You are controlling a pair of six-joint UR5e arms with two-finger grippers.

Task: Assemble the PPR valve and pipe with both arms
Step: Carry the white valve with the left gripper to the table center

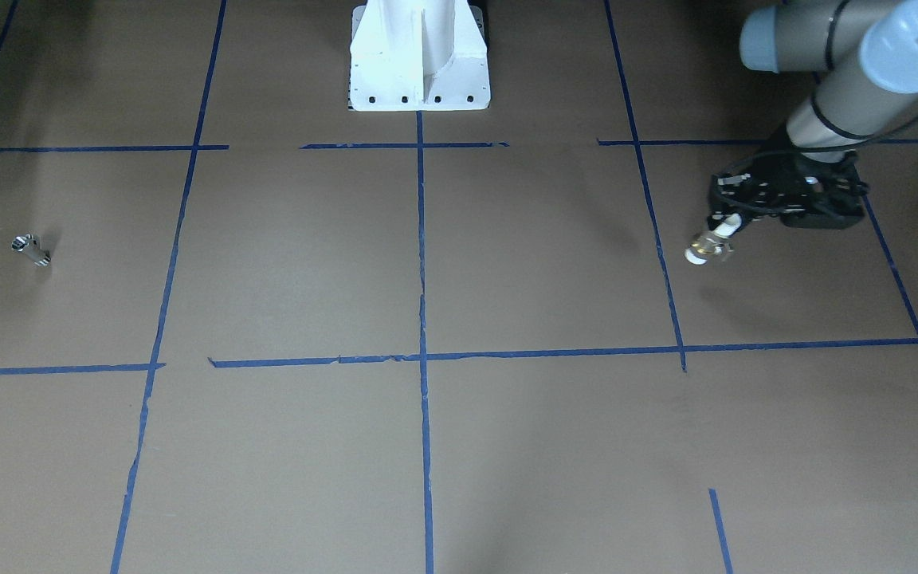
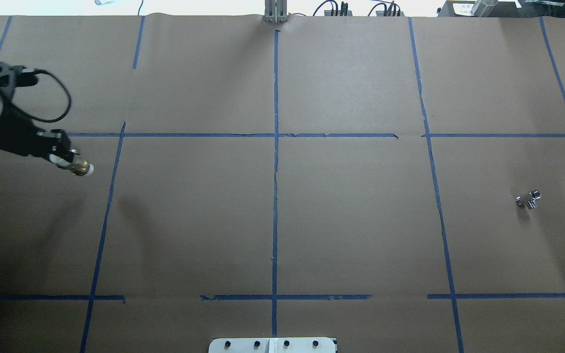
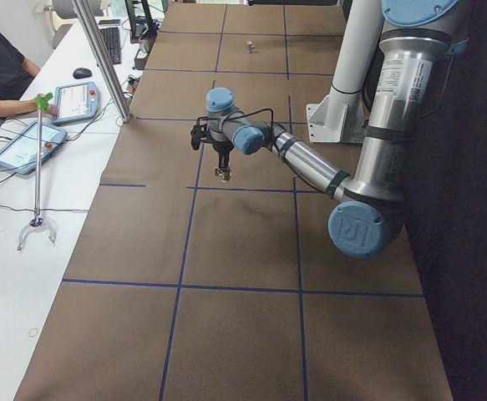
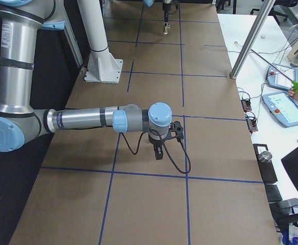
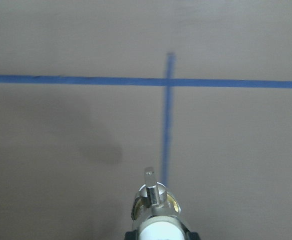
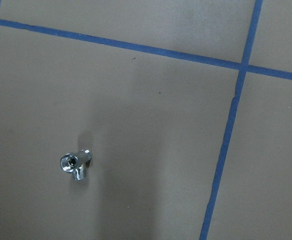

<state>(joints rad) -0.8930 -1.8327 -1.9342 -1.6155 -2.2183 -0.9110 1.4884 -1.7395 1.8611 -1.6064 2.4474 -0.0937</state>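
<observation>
1 PPR valve [image 1: 710, 244]: one white end clamped in the left jaws, held above the counter [image 2: 312, 220] near its left edge.
1 pipe [image 2: 527, 200]: lying free near the right edge, mid-depth.
2 arms: left arm [image 1: 841, 104], right arm [image 4: 82, 120].
Right jaws: apart or together, cannot tell.

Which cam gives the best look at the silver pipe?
Right wrist-mounted: the pipe is largest there, open round end and side stub clear. Front-facing and overhead show a small silver glint; exterior left a far speck; the others, nothing discernible.
</observation>
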